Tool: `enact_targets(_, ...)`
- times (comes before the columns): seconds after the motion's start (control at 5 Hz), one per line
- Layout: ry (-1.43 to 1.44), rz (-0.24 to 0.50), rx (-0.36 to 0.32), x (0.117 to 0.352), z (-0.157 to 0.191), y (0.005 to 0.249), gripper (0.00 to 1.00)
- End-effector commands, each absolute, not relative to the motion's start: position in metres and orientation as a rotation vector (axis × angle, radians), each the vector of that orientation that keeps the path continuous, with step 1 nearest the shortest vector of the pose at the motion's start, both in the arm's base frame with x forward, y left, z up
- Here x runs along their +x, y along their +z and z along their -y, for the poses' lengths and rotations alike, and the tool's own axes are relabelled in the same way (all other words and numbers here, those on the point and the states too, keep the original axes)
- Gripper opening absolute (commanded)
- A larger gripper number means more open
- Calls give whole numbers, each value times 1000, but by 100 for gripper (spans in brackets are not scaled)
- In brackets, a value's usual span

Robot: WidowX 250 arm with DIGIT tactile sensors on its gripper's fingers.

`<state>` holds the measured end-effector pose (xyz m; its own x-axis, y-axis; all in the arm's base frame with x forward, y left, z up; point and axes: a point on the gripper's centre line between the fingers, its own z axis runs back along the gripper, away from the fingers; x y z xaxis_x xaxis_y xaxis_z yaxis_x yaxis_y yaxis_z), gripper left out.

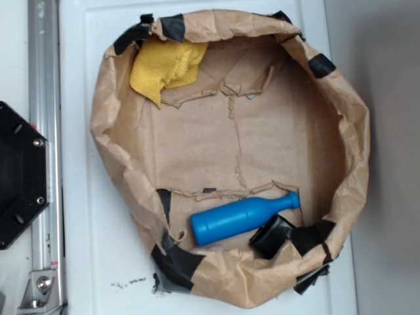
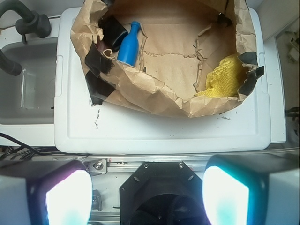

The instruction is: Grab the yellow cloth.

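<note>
One yellow cloth [image 2: 226,75] sits in the paper bowl [image 2: 154,91] far from the bottle [image 2: 128,44]; my hand [image 2: 147,194] hangs released, short of the bowl's rim.

Brown paper basin [image 1: 118,141]: raised crumpled wall all round, open from above. 
Floor centre: bare paper, unobstructed. 
Yellow cloth [image 1: 165,65]: tucked against the wall on one side, paper rim and black tape [image 1: 133,37] crowding it closely. 
Blue bottle [image 1: 243,218] lying flat, with a black object [image 1: 271,236] touching it: both at the opposite wall, well apart from the cloth. 
White surface [image 2: 159,131] outside the basin: bare.
</note>
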<state>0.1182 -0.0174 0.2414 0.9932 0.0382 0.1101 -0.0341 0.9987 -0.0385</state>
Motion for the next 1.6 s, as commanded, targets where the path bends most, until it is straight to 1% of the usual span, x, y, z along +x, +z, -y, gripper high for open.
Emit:
enact_targets(0.0,36,111,-37,118,17,241,100)
enact_targets(0.2,-78,140,70,168,1,230,100)
enact_targets(0.4,-224,131,212,220,-7,194,100)
enact_targets(0.6,-423,39,338,269,-10,144,100)
enact_targets(0.8,-524,-90,324,280,-32,99,100)
enact_targets(1.0,-621,-215,276,267,-52,63,100)
enact_targets(1.2,-707,-310,267,248,-58,44,100)
enact_targets(1.4,-618,-372,258,235,-83,38,100)
